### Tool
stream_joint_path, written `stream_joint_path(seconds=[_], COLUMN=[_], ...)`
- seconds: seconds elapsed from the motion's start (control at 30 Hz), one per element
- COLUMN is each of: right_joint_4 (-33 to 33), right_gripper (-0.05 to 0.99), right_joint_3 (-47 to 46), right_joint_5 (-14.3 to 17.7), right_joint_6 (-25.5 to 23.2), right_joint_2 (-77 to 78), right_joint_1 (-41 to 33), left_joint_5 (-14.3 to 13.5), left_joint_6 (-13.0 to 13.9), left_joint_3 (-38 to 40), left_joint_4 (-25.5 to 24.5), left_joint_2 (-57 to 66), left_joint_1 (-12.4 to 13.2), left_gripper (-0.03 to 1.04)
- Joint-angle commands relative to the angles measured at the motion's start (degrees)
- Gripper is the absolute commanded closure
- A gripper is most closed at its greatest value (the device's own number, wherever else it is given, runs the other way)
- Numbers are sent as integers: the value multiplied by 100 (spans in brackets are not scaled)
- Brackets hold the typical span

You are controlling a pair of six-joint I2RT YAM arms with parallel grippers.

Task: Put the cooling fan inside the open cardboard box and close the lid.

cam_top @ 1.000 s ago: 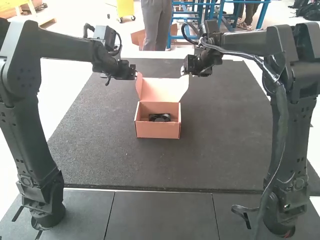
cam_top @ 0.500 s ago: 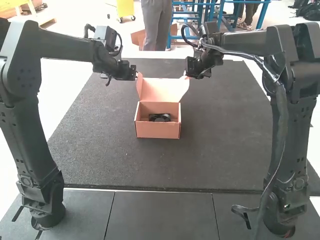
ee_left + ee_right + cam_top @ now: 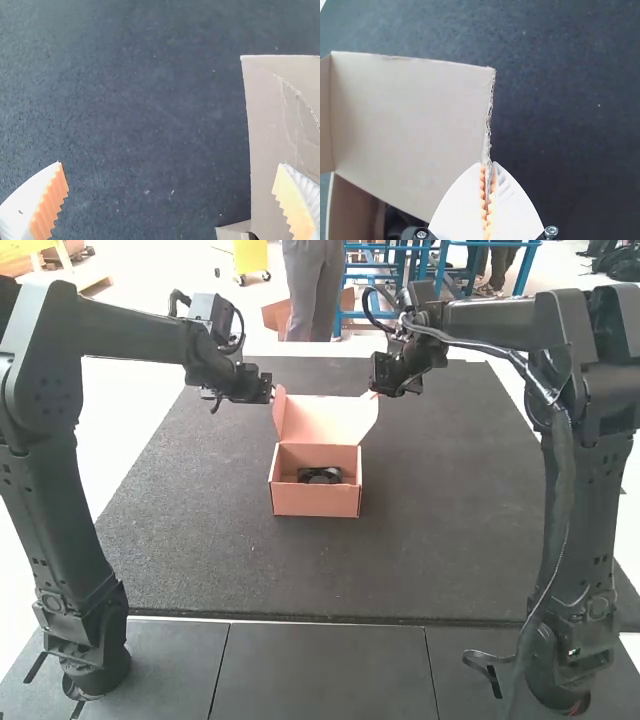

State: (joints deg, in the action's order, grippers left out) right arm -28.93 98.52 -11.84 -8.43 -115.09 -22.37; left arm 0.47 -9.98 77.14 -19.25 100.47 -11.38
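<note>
Moved since a second ago: the right arm's wrist has edged in a little toward the lid's upper right corner; left arm, box and fan unchanged. Item: cardboard box (image 3: 315, 495), salmon-brown corrugated board, square-cornered, standing mid-counter (image 3: 450, 510), which is covered in dark, coarse-grained matting. Lid (image 3: 325, 420): thin single sheet, upright at the box's far side. Contents: cooling fan (image 3: 320, 476), black, flat, lying inside on the box floor, so I judge only the closing remains. Right jaws: clenched on the lid's raw right edge, white ribbed fingers with orange pads (image 3: 482, 186) pinching the board. Left jaws: released, spread wide, just beside the lid's left edge, grasping nothing. Risks as I judge them: folding from one pinched corner could twist or crease the light board; the empty-weight box could slide or tip on the matting; the thin edge could slip from the pads.
</note>
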Motion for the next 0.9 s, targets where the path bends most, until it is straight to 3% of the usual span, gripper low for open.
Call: stream_joint_path(seconds=[0.0, 0.43, 0.87], right_joint_4=[-263, -605, -860], right_gripper=[95, 95, 95], right_joint_3=[229, 247, 44], right_joint_5=[-82, -100, -91], right_joint_6=[-28, -28, -28], right_joint_2=[48, 136, 364], right_joint_1=[-127, -540, -646], left_joint_5=[41, 50, 50], left_joint_6=[-57, -13, 13], left_joint_3=[319, 424, 363], left_joint_4=[-35, -422, -879], left_joint_2=[-9, -150, -449], left_joint_1=[-23, -40, -295], left_gripper=[4, 4, 4])
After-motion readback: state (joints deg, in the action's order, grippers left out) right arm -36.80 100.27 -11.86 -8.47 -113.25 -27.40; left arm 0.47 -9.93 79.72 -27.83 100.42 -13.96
